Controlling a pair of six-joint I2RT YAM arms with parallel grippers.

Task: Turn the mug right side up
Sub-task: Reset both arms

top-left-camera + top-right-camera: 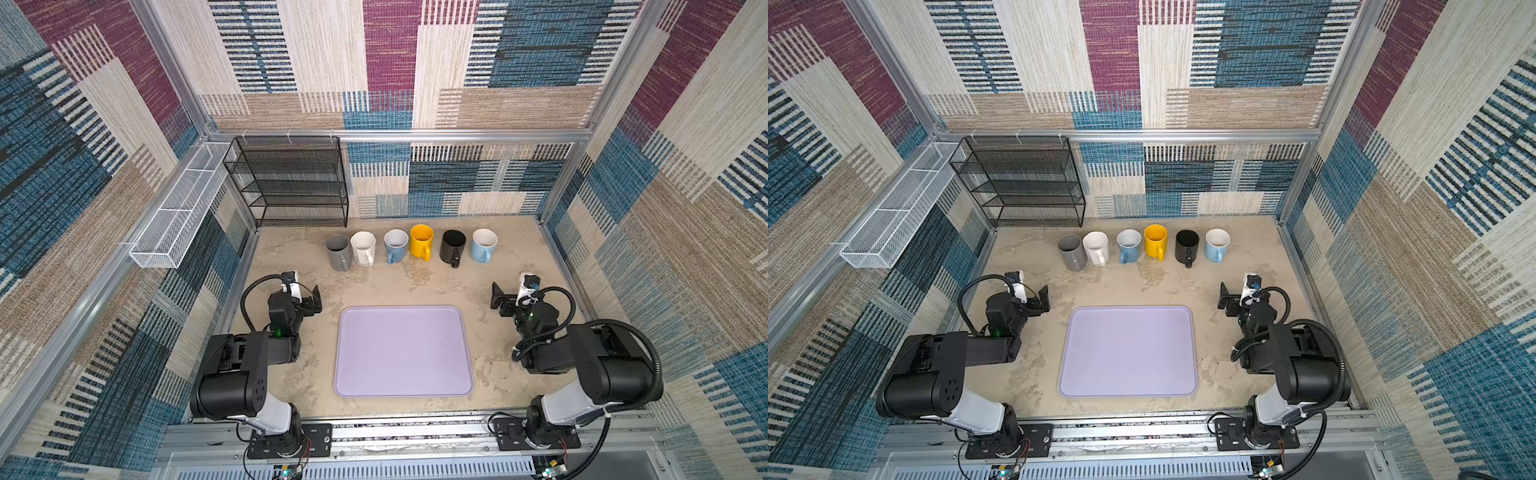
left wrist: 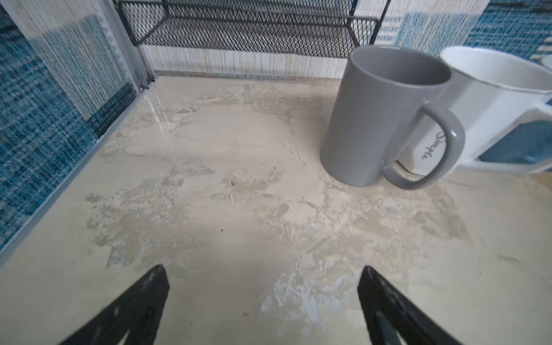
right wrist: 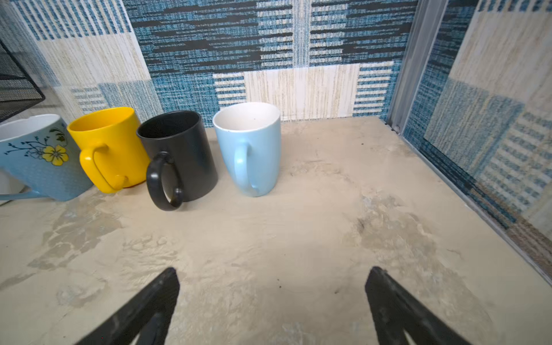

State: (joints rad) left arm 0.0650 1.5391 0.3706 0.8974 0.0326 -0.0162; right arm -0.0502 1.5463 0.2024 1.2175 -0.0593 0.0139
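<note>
Several mugs stand in a row near the back wall, every one with its mouth up: grey mug (image 1: 338, 251) (image 2: 379, 119), white mug (image 1: 363, 248) (image 2: 493, 98), flowered blue mug (image 1: 395, 245) (image 3: 38, 158), yellow mug (image 1: 422, 241) (image 3: 110, 143), black mug (image 1: 452, 247) (image 3: 179, 155), light blue mug (image 1: 483, 245) (image 3: 254, 146). My left gripper (image 1: 313, 299) (image 2: 264, 277) hovers open and empty, short of the grey mug. On the other side, my right gripper (image 1: 498, 299) (image 3: 273, 277) is open and empty, short of the black and light blue mugs.
A lilac tray (image 1: 403, 353) lies bare between the two arms. A black mesh shelf rack (image 1: 286, 183) stands at the back left, behind the grey mug. A white wire basket (image 1: 178, 208) hangs on the left wall. Patterned walls close in three sides.
</note>
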